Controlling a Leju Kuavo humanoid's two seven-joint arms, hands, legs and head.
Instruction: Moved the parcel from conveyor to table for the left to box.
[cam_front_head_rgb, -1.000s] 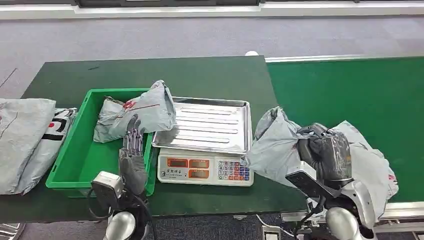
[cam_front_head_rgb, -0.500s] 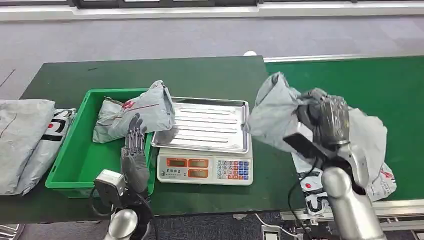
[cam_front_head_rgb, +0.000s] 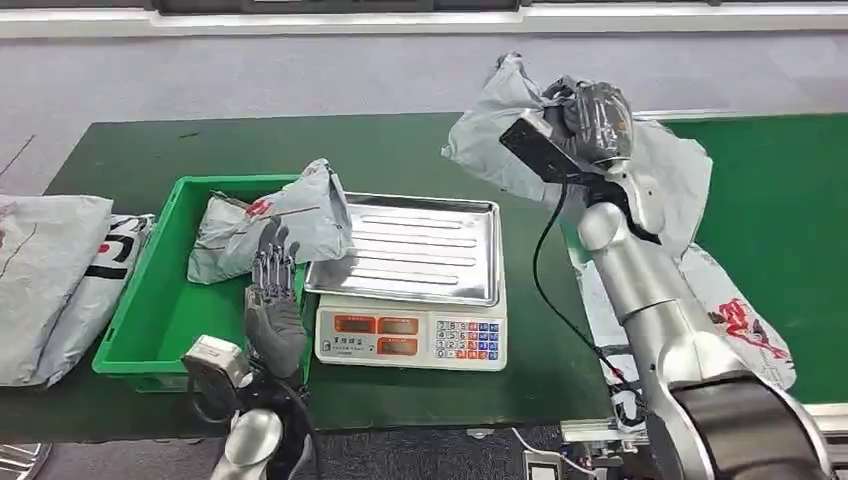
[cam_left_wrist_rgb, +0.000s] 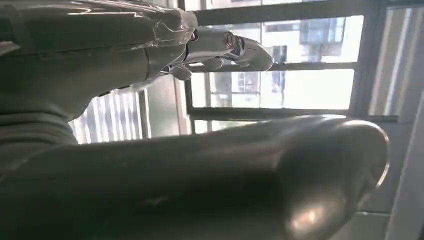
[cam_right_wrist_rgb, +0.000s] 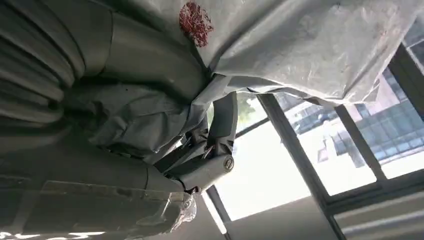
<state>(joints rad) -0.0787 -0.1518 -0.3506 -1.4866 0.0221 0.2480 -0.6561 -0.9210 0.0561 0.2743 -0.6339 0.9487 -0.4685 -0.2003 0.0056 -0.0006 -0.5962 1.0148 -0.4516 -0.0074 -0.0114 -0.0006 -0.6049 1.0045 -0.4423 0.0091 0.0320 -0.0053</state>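
Head view: right hand (cam_front_head_rgb: 596, 118) grasps a crumpled grey plastic parcel (cam_front_head_rgb: 500, 140), raised above the dark green table (cam_front_head_rgb: 420, 150) beside the steel-trayed scale (cam_front_head_rgb: 412, 280); left hand (cam_front_head_rgb: 272, 300) hovers unclenched over the green plastic box (cam_front_head_rgb: 160, 310). Right wrist view: wrinkled grey film, red print, bunched against the fingers (cam_right_wrist_rgb: 222, 135).

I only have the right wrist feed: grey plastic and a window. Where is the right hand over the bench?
Observer: The right hand holds a grey parcel in the air, above the table's far side, behind the scale.
Operator: Anything left on the conveyor?
Observer: Yes, another grey parcel with red print lies on the green belt, beside the right arm.
Operator: Left hand doing what?
Observer: The left hand is open, fingers up, at the green bin's right rim. One parcel already sits in the bin, leaning on the scale's tray.
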